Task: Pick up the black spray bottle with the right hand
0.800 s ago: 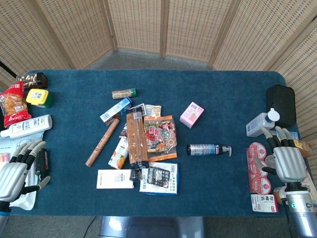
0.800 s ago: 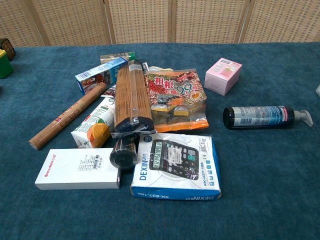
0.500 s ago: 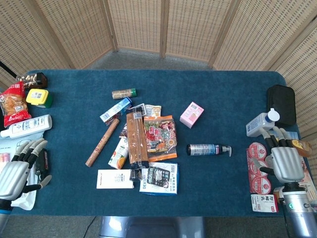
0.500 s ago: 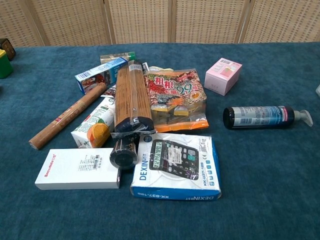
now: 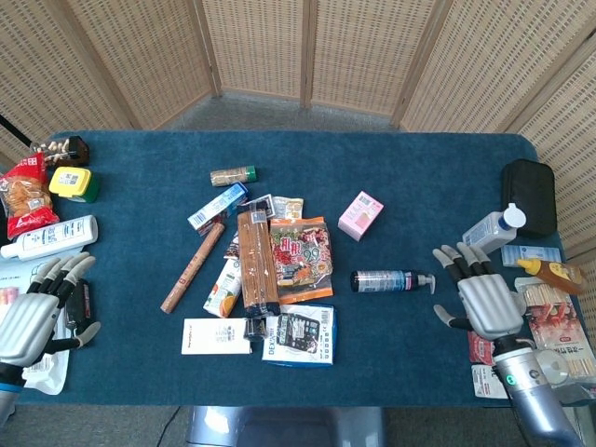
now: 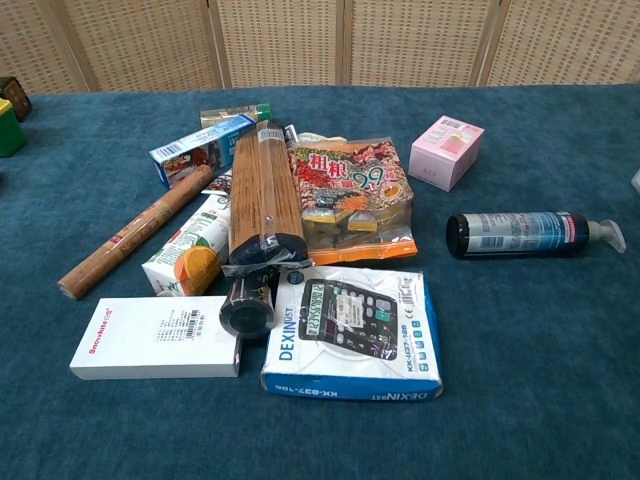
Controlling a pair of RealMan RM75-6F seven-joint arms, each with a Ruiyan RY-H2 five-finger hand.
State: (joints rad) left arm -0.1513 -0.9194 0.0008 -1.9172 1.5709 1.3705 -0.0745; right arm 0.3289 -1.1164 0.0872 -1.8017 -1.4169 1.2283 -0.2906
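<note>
The black spray bottle (image 5: 384,280) lies on its side on the blue tablecloth, its white pump head pointing right; the chest view shows the black spray bottle (image 6: 520,233) at the right. My right hand (image 5: 480,298) hovers just right of the pump, fingers spread, holding nothing, a short gap from the bottle. At the table's left front edge my left hand (image 5: 33,317) hovers with fingers apart and empty. Neither hand appears in the chest view.
A pink box (image 5: 360,215) sits behind the bottle. A snack bag (image 5: 300,258), bamboo roll (image 5: 255,261) and calculator box (image 5: 300,335) crowd the middle. A white bottle (image 5: 490,229), black case (image 5: 528,196) and packets lie by the right hand.
My right hand has moved left and slightly forward off the packets at the right edge, toward the bottle's pump. The left hand and the bottle have stayed put.
</note>
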